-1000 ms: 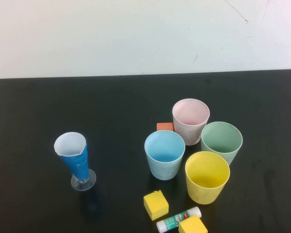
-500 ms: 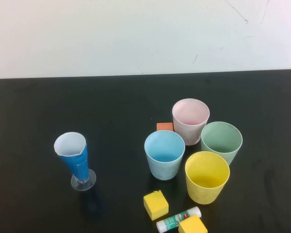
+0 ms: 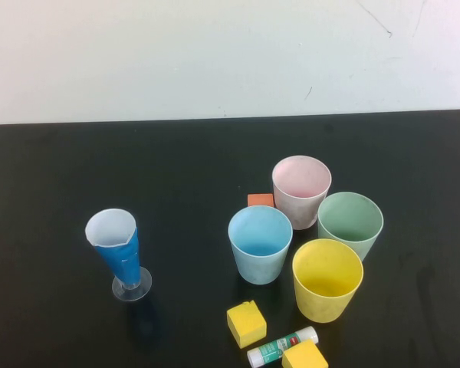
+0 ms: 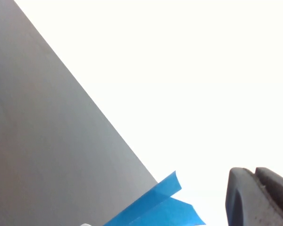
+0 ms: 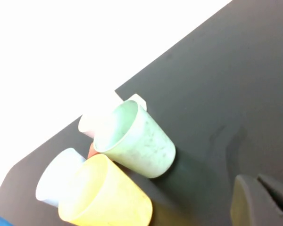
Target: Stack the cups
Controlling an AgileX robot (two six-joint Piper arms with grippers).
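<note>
Four cups stand upright and separate in a tight cluster right of centre on the black table: pink cup (image 3: 301,190) at the back, green cup (image 3: 350,222) at the right, light blue cup (image 3: 260,244) at the left, yellow cup (image 3: 326,279) at the front. None is nested in another. The right wrist view shows the green cup (image 5: 137,139), yellow cup (image 5: 104,195), pink cup (image 5: 96,123) and blue cup (image 5: 56,181). My right gripper (image 5: 256,178) is shut and empty, well apart from the green cup. My left gripper (image 4: 253,170) is shut and empty, facing the table edge and wall. Neither shows in the high view.
A tall blue-and-white conical cup (image 3: 119,251) on a clear foot stands at the left. An orange block (image 3: 261,200) lies behind the blue cup. Two yellow cubes (image 3: 246,323) (image 3: 303,356) and a glue stick (image 3: 282,346) lie at the front. A blue strip (image 4: 155,207) shows in the left wrist view.
</note>
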